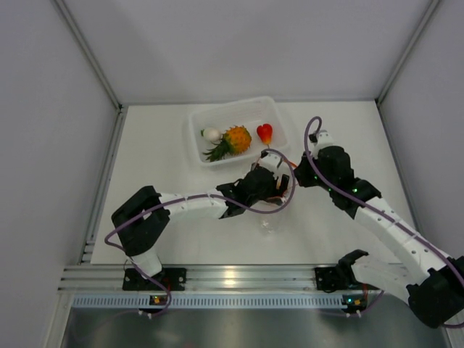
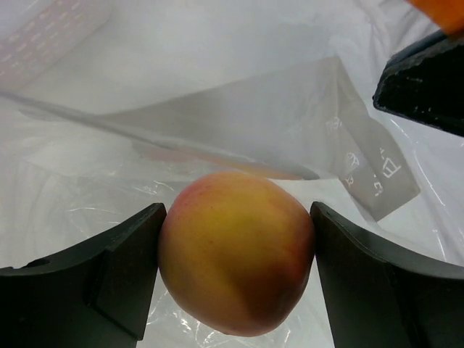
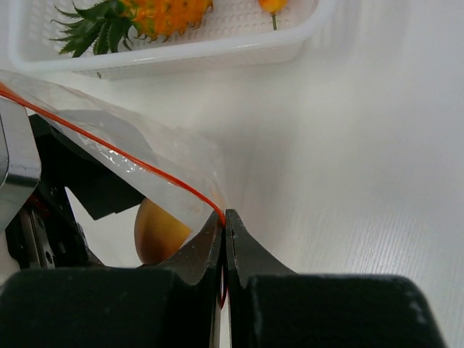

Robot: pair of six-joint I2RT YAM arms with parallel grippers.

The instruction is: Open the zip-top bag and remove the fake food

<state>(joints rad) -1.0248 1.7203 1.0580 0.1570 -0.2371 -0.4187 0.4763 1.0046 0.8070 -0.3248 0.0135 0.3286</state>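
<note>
Two grips: left pincer [image 2: 238,246] on smooth round peach [image 2: 232,290], right pincer [image 3: 225,226] on crinkly bag [image 3: 156,154].

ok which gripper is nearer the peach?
Left. The left gripper clamps the peach between its fingers; the right gripper pinches the zip-top bag edge beside it.

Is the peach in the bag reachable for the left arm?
Likely yes: the right fingers pinch the zip strip, holding the bag open, and the left fingers touch both sides of the peach.
</note>
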